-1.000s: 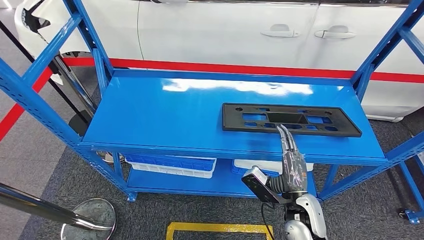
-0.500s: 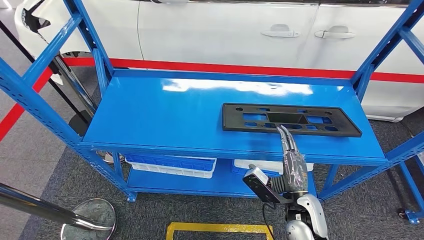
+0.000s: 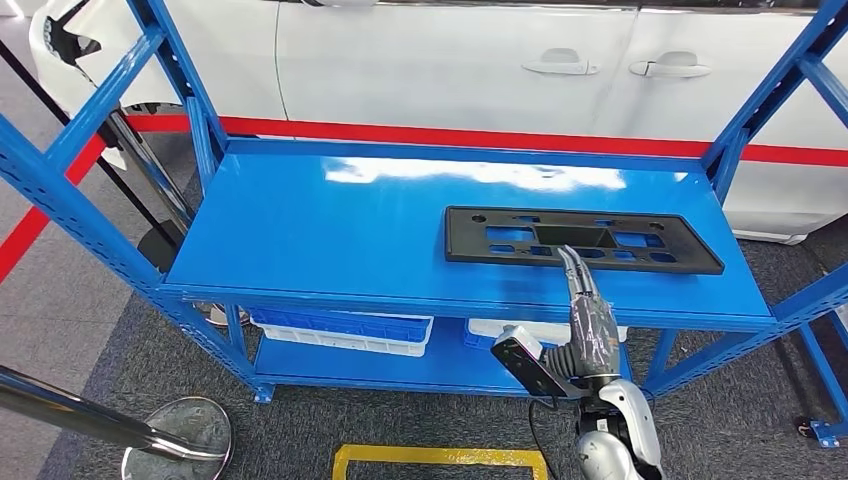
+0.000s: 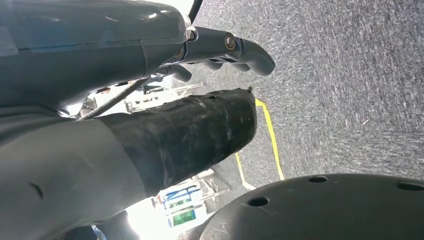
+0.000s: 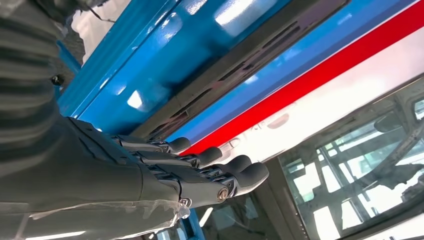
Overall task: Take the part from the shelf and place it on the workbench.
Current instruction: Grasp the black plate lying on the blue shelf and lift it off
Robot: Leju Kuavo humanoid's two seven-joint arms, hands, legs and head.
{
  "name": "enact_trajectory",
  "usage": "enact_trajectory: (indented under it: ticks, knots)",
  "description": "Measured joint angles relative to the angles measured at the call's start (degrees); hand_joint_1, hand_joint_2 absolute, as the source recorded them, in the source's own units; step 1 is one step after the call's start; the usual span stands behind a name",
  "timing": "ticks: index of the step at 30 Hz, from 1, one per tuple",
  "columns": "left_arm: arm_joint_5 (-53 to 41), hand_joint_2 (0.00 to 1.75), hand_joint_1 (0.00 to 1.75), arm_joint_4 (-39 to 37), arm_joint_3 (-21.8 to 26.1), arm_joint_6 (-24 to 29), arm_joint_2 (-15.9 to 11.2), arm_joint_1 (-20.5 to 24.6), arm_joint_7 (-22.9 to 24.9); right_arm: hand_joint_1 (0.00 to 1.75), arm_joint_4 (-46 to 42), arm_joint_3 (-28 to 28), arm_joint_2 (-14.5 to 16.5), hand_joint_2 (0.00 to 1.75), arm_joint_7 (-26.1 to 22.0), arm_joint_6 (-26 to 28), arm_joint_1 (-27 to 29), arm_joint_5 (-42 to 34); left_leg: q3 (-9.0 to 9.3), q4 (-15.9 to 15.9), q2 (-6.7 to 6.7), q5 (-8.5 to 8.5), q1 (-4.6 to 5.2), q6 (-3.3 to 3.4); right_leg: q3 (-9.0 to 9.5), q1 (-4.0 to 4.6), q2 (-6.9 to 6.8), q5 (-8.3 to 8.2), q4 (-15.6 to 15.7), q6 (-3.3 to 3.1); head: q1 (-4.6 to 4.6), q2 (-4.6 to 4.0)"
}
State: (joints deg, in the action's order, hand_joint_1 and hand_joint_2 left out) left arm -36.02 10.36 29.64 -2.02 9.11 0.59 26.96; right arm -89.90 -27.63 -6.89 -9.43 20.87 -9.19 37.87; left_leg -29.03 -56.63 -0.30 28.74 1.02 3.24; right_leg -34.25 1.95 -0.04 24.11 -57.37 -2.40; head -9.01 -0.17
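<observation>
Part (image 3: 580,240) flat on shelf (image 3: 330,230); no legible markings

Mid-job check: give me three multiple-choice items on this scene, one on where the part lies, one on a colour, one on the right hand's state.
1. Where does the black part lie?
A. top shelf
B. floor
C. lower shelf

2. What colour is the shelf?
A. yellow
B. blue
C. grey

3. What is the right hand doing?
A. carrying the part away
B. hanging at the floor
C. reaching to the part's near edge with straight fingers

Key: 1 A, the part lies flat on the top surface. 2 B, frame and boards are blue. 3 C, the fingers extend to the part, which is not lifted.
</observation>
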Motion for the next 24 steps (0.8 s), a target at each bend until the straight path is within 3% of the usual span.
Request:
enact_trajectory:
  ticks: [5,9,11,13,15,16,18,19,21,24]
  knots:
    - [-0.2,0.0,0.0,0.0,0.0,-0.8,0.1,0.2,-4.8,0.0,-1.4,0.1,-0.7,1.75,1.3,-1.9,-1.6,0.7,0.01,0.0,0.01,0.0,0.01,0.0,0.01,-0.01,0.02,-0.01,0.0,0.01,0.0,0.0]
    - [-0.4,0.0,0.0,0.0,0.0,-0.8,0.3,0.6,-5.5,0.0,-2.9,0.1,-1.1,1.75,2.2,-3.7,-2.8,-0.1,0.37,0.7,0.05,-0.62,-0.16,0.68,-0.12,-0.15,0.02,0.08,0.0,1.16,0.01,0.0]
    - [-0.5,0.0,0.0,0.0,0.0,-0.8,0.5,0.7,-5.5,0.0,-3.3,0.1,-1.4,1.75,2.1,-3.9,-3.0,-0.5,0.8,1.5,0.16,-1.1,-0.59,1.01,-1.75,-0.41,0.12,2.19,-3.5,1.83,0.01,0.0]
    - [-0.6,0.0,0.0,0.0,0.0,-0.8,0.5,0.7,-5.6,0.0,-3.5,0.1,-1.6,1.75,2.0,-3.9,-3.0,-0.8,0.87,1.5,0.21,-1.08,-0.64,1.05,-5.53,-1.3,0.14,5.54,-11.2,2.63,0.0,0.0]
    - [-0.6,0.0,0.0,0.0,0.0,-0.8,0.5,0.7,-5.6,0.0,-3.5,0.1,-1.8,1.75,2.0,-3.9,-2.9,-1.1,0.95,1.4,0.15,-0.83,-0.78,0.86,-8.36,-2.25,0.09,6.46,-16.3,3.31,0.0,0.0]
    - [-0.6,0.0,0.0,0.0,0.0,-0.8,0.5,0.7,-5.6,0.0,-3.5,0.1,-1.9,1.75,2.0,-3.9,-2.9,-1.1,1.08,1.2,0.09,-0.59,-0.93,0.66,-8.13,-2.62,0.07,5.25,-15.5,3.6,0.0,0.0]
    - [-0.6,0.0,0.0,0.0,0.0,-0.7,0.5,0.7,-5.6,0.0,-3.5,0.1,-2.0,1.75,2.0,-3.9,-3.0,-1.2,1.42,0.7,-0.05,0.22,-1.32,-0.02,-4.84,-3.21,0.07,1.28,-8.6,4.18,0.0,0.0]
    - [-0.6,0.0,0.0,0.0,0.0,-0.7,0.5,0.7,-5.6,0.0,-3.5,0.1,-2.1,1.75,2.0,-3.9,-3.0,-1.2,1.39,0.3,-0.1,0.69,-1.38,-0.46,-3.05,-3.25,0.11,0.09,-5.2,4.33,0.02,0.0]
    - [-0.7,0.0,0.0,0.0,0.0,-0.7,0.5,0.8,-5.7,0.0,-3.6,0.1,-2.2,1.75,1.9,-3.9,-3.1,-1.3,1.05,-0.3,-0.15,1.29,-1.3,-1.29,-1.47,-3.1,0.24,0.04,-2.0,4.12,0.02,0.0]
    - [-0.7,0.0,0.0,0.0,0.0,-0.7,0.5,0.9,-5.7,0.0,-3.8,0.1,-2.3,1.75,1.9,-3.9,-3.0,-1.4,1.09,-0.6,-0.14,1.8,-1.33,-2.16,-1.4,-2.98,0.34,0.67,-1.8,3.0,0.0,0.0]
